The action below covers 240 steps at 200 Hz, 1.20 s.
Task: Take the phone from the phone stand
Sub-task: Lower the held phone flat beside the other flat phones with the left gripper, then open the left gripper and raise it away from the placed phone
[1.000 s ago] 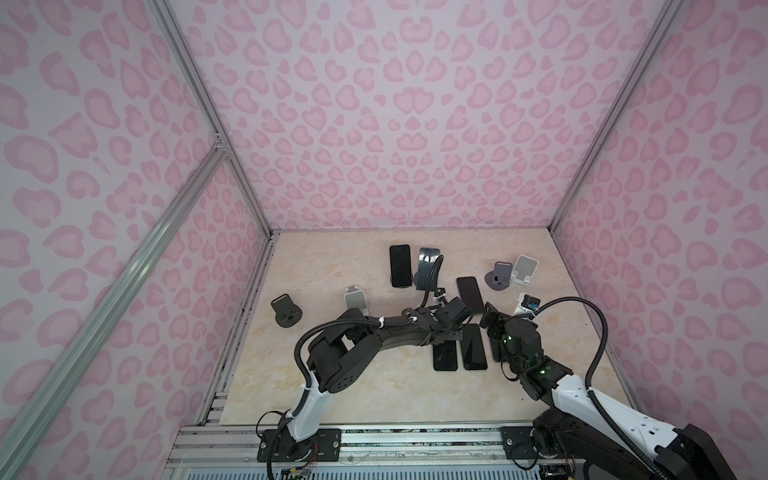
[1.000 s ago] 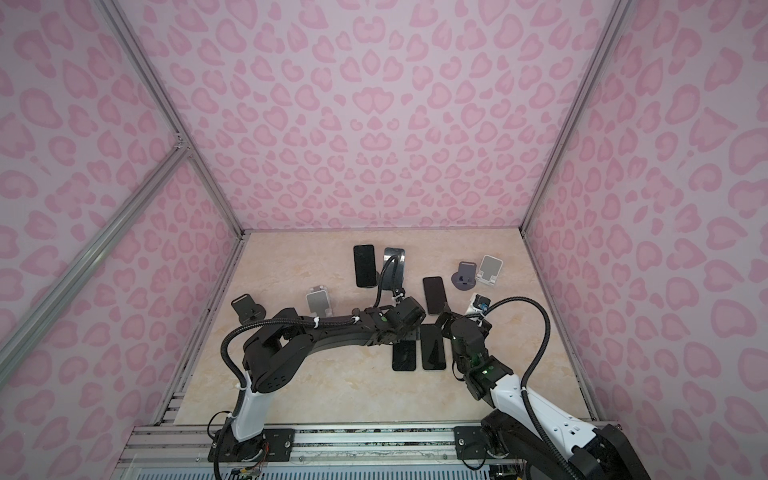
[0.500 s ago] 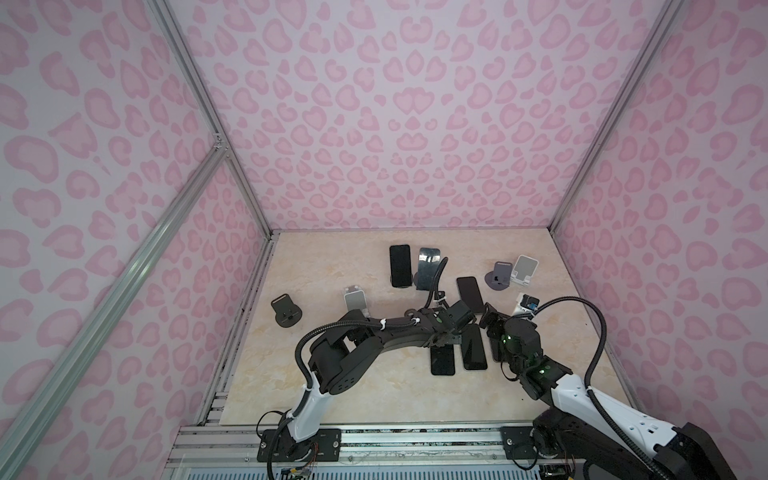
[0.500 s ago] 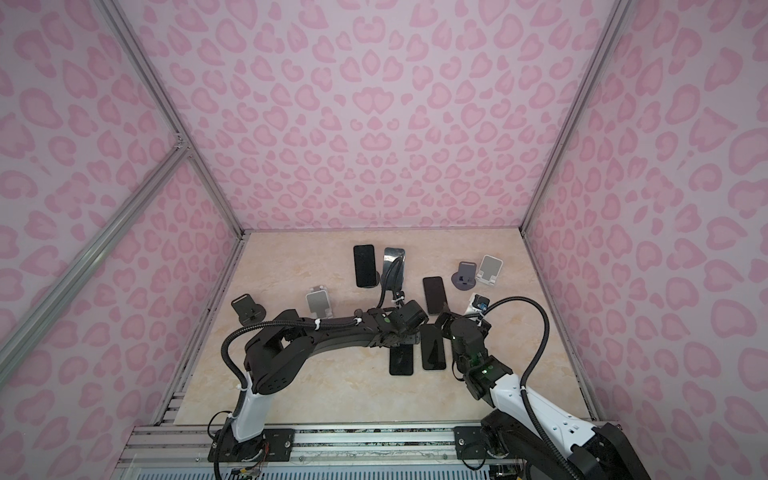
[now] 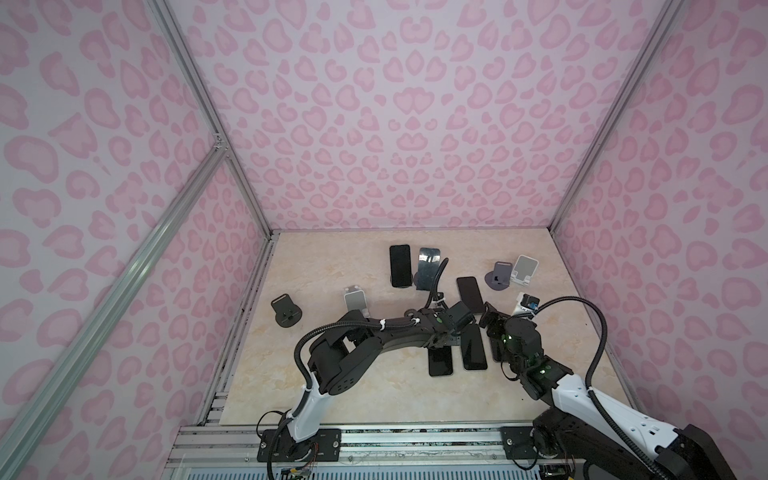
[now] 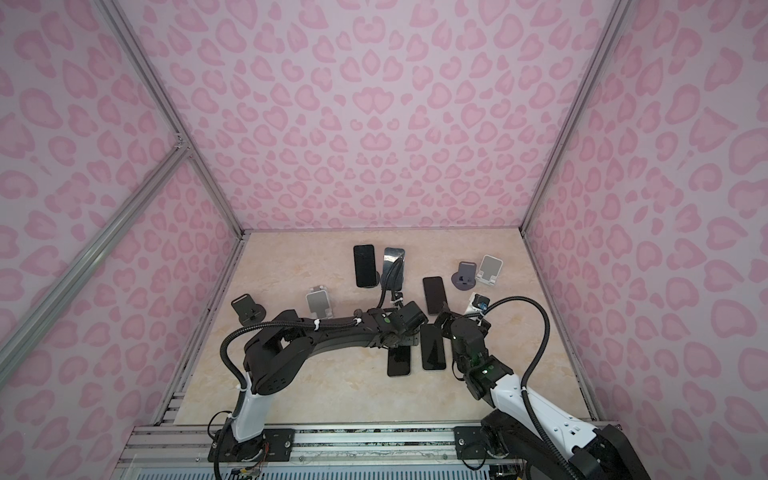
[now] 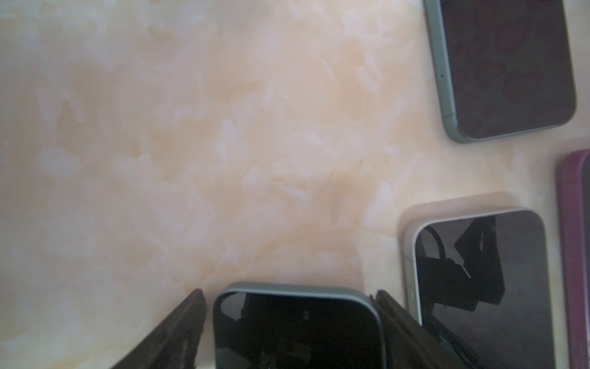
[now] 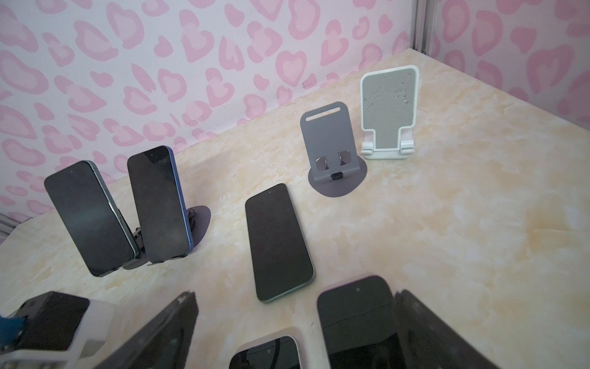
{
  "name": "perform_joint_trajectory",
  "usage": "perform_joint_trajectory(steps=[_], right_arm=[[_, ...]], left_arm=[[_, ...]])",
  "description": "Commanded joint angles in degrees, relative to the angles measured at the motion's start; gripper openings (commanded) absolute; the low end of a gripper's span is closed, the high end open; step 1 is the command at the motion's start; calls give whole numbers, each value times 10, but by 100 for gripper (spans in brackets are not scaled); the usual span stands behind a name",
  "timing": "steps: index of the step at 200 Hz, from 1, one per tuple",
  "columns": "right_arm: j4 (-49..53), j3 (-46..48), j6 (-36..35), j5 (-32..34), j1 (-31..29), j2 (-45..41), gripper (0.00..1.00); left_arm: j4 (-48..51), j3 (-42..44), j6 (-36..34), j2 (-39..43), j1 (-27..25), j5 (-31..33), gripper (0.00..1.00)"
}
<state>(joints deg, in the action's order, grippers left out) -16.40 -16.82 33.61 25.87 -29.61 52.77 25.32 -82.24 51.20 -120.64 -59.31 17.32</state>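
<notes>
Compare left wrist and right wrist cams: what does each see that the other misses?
Left wrist only: the left gripper, jaws either side of a pale-green-edged black phone lying flat. Right wrist only: a green-sided propped phone, a blue-sided propped phone, an empty grey round-base stand, an empty white stand, the pink-patterned wall. Both: the beige marble tabletop, a white-edged phone and a teal-edged phone, both flat.

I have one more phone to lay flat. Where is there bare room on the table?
Most room: the back-left corner of the table, bordered by the black stand, the silver stand and the two propped phones. Also the near strip in front of the flat phones. Crowded: the middle and back right, among phones and stands.
</notes>
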Motion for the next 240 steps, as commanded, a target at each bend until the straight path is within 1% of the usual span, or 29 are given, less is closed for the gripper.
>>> perform_joint_trajectory(steps=[1, 14, 34, 116, 121, 125, 127, 136, 172, 211, 240], right_arm=[[-1, -2, -2, 0, 0, -1, 98], [0, -2, -3, 0, 0, -2, 98], [0, -2, -3, 0, 0, -2, 98], [2, -3, -4, -6, 1, -1, 98], [3, -3, -4, -7, 1, -1, 98], [3, -3, -4, -7, 1, -2, 98], [3, -3, -4, -7, 1, -2, 98], [4, -3, -4, -8, 1, -3, 98], [4, -2, 0, -12, 3, -6, 98], [5, -2, 2, -18, 4, -10, 98], [6, 1, 2, -16, 5, -17, 98]], left_arm=[[106, 13, 28, -7, 0, -76, 84], [102, 8, 18, -7, 0, -90, 85], [102, 4, 12, -7, -1, -95, 85], [120, -11, 18, -42, -3, -91, 86], [120, -13, 19, -43, -3, -91, 88], [122, -14, 21, -46, -4, -90, 97], [123, -15, 22, -47, -4, -90, 100], [126, -18, 24, -52, -5, -89, 98], [144, -30, 39, -60, -10, -64, 98], [140, -28, 35, -39, -10, -56, 98], [129, -34, -8, 13, -9, -41, 98]])
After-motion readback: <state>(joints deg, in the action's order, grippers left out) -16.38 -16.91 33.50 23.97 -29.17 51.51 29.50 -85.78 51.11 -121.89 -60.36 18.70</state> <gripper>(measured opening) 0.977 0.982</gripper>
